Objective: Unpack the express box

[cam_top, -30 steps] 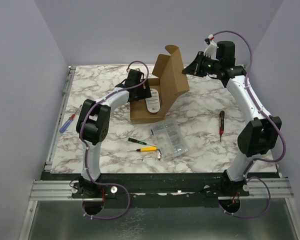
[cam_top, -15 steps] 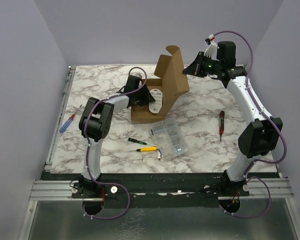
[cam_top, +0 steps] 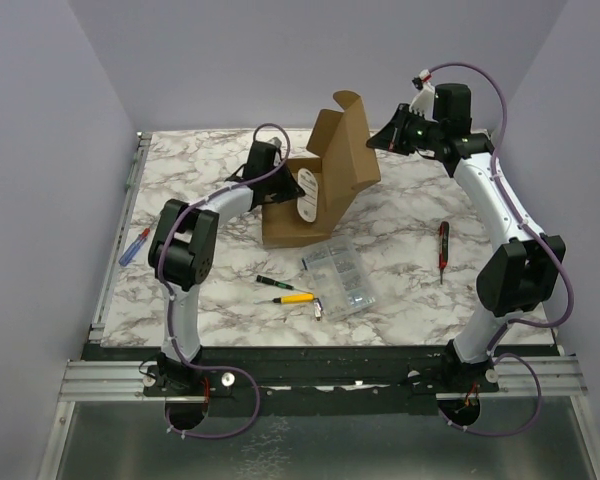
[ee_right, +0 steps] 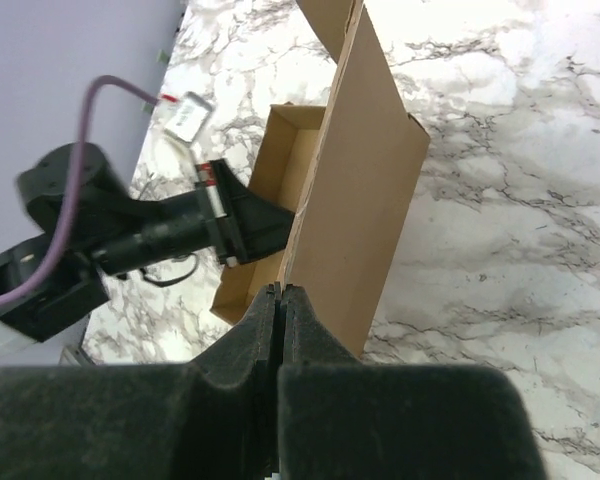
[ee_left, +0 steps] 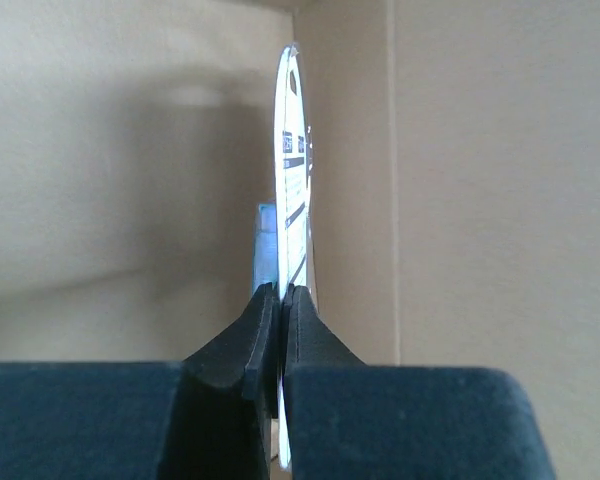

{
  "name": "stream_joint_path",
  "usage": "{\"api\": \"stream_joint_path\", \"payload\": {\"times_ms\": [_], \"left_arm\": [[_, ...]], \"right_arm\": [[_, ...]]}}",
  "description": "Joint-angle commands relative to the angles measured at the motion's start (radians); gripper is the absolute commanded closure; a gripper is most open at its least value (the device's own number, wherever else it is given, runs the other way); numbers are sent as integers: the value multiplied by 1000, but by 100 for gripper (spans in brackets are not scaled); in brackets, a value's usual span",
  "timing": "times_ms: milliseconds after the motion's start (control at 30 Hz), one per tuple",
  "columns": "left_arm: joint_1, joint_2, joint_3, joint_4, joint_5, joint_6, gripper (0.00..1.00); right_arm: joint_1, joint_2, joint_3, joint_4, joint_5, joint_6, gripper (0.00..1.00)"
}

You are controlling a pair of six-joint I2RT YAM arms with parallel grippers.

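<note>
Inside the box (cam_top: pixel 285 232), the left gripper (ee_left: pixel 280 300), spread a second ago, now pinches a white card (ee_left: pixel 292 180) upright, while the right gripper (ee_right: pixel 279 300) clamps the lid (ee_right: pixel 360 200).

An express box (cam_top: pixel 298 222) sits at the middle of the bench (cam_top: pixel 210 160), its lid (cam_top: pixel 345 150) standing up along its right side and a card (cam_top: pixel 307 195) on edge inside. A compartment case (cam_top: pixel 338 277) lies just before it, with small screwdrivers (cam_top: pixel 292 297) to the case's left, a lone screwdriver (cam_top: pixel 443 250) far right and a further screwdriver (cam_top: pixel 133 245) at the left edge.

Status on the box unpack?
Left gripper shut on white card in express box. Right gripper shut on its flap. Nothing seen blocking.
</note>
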State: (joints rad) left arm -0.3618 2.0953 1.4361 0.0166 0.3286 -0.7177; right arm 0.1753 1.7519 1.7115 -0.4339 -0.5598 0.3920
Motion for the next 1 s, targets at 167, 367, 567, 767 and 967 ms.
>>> {"api": "stream_joint_path", "payload": {"times_ms": [167,367,567,767,967], "left_arm": [[43,-304,147,-308,-246,249,100],[122,-455,61,-461,-364,377,100],[160,-610,-188,-515,-478,444,100],[163,-716,-431,-515,-539,300,100],[163,-795,-572,-506,-620,178,100]], "right_arm": [[0,64,117,96,132,72,100],[6,193,266,80,118,91,100],[22,277,351,81,108,81,100],[29,359,523,-45,138,8,96],[39,356,615,-190,234,-96,58]]}}
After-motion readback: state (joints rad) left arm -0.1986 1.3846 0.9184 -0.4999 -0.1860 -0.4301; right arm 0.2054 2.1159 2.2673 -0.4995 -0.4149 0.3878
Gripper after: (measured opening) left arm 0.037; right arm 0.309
